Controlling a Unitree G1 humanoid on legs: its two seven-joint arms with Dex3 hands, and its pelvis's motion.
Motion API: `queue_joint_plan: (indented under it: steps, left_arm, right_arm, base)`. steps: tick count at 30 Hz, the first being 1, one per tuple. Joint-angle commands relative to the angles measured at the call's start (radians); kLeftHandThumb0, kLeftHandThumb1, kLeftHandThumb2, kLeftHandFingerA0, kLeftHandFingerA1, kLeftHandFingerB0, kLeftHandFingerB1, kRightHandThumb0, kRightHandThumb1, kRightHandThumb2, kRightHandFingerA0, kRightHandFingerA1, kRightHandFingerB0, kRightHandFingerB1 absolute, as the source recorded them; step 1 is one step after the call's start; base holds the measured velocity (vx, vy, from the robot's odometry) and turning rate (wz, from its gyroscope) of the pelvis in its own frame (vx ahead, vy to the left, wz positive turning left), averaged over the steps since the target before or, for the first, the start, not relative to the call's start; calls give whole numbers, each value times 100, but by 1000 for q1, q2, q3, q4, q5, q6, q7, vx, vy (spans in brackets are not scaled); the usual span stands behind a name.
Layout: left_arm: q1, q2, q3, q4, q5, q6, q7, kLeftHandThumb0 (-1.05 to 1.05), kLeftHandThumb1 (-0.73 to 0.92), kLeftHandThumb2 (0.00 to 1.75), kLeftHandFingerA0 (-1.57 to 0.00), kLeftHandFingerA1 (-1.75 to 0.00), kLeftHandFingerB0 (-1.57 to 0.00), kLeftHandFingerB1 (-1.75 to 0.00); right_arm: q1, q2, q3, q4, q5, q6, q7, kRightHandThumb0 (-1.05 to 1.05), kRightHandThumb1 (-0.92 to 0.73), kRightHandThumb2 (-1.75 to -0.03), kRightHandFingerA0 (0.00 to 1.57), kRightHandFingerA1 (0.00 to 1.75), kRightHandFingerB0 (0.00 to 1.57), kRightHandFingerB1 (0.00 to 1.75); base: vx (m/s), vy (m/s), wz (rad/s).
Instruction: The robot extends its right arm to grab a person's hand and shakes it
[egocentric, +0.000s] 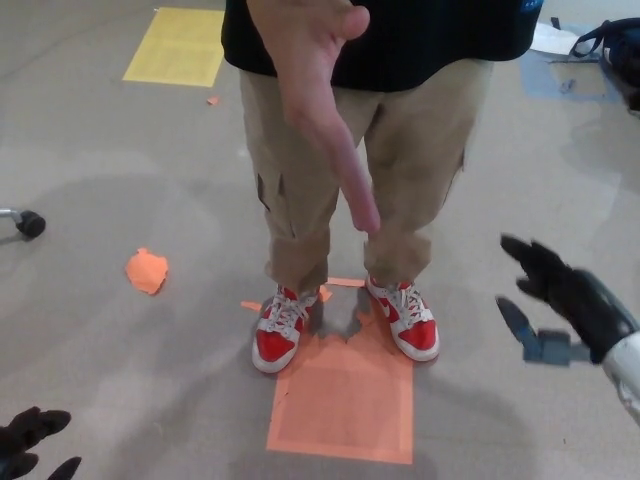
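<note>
I see a grey floor with an orange tape square close to me. Down in the corner sits my left hand, and it is open. My right hand is up, fingers spread, holding nothing. It is well apart from the person's hand, which reaches toward me. The grab and the shake are not done. No boxes or bins show, only a dark bag far off
</note>
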Motion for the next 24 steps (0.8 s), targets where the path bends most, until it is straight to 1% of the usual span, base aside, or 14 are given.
queue_joint_plan:
  steps: [1, 2, 4, 7, 9, 10, 12, 19, 20, 21, 22, 23, 24]
  left_arm:
    - [-12, 44, -26, -9, 49, -34, -6, -34, 60, 112, -1, -47, 0, -47]
    - [-12, 47, -29, -11, 53, -34, -7, -34, 60, 112, -1, -47, 0, -47]
    - [-6, 52, -37, -29, 62, -15, -11, -35, 59, 112, -1, -47, 0, -47]
    - [5, 46, -16, -38, 33, -35, -22, -34, 63, 113, 0, -48, 0, -48]
    - [6, 46, -16, -39, 32, -36, -23, -34, 63, 113, 0, -48, 0, -48]
    - [0, 47, -22, -36, 44, -22, -10, -35, 59, 111, 0, -47, 0, -47]
    - [-5, 47, -23, -38, 47, 6, -11, -34, 59, 111, -1, -47, 0, -47]
    - [-11, 50, -22, -30, 43, -2, -21, -35, 57, 110, -1, -47, 0, -47]
    - [-11, 50, -19, -33, 38, 0, -28, -35, 57, 110, 0, -47, 0, -48]
    - [-8, 52, -18, -36, 33, 3, -40, -66, 85, 65, -17, -33, -11, -25]
    - [-8, 56, -24, -36, 40, 0, -41, -71, 72, 91, -11, -41, -8, -36]
    - [-7, 60, -31, -37, 50, -5, -38, -71, 72, 91, -11, -41, -8, -36]
    - [-8, 60, -30, -36, 47, -4, -44, -67, 86, 65, -17, -33, -10, -26]
  right_arm:
    - [-59, -78, 58, -781, -70, 443, 238, -87, -80, -115, 0, 24, 0, 12]
    - [-76, -77, 66, -793, -72, 468, 250, -87, -80, -115, 0, 24, 0, 12]
    - [-143, -75, 95, -793, -72, 483, 282, -94, -85, -117, 0, 21, 0, 6]
    - [-211, -59, 136, -788, -95, 509, 305, -94, -85, -118, 0, 21, 0, 7]
    - [-216, -60, 141, -796, -97, 523, 308, -94, -85, -118, 0, 21, 0, 7]
    - [-244, -49, 159, -788, -103, 550, 317, -95, -83, -118, 0, 21, 0, 7]
    - [-269, -41, 184, -776, -98, 568, 325, -96, -84, -119, 0, 17, 0, 7]
    - [-330, -14, 252, -745, -104, 642, 340, -95, -82, -117, 0, 18, 0, 6]
    - [-332, -11, 260, -753, -106, 652, 343, -92, -80, -115, 0, 21, 0, 8]
    - [-334, -7, 271, -763, -101, 650, 347, -90, -79, -114, 1, 23, 0, 10]
    - [-339, -7, 280, -767, -102, 647, 351, -93, -81, -115, 0, 20, 0, 7]
    - [-345, -9, 288, -770, -106, 650, 355, -93, -81, -115, 0, 20, 0, 7]
    - [-354, -12, 300, -773, -111, 654, 362, -94, -82, -116, 0, 19, 0, 7]
  base:
    - [0, 0, 0]
    - [0, 0, 0]
    - [0, 0, 0]
    - [0, 0, 0]
    - [0, 0, 0]
    - [0, 0, 0]
    - [0, 0, 0]
    - [0, 0, 0]
    - [0, 0, 0]
    - [0, 0, 0]
    - [0, 0, 0]
    - [0, 0, 0]
    - [0, 0, 0]
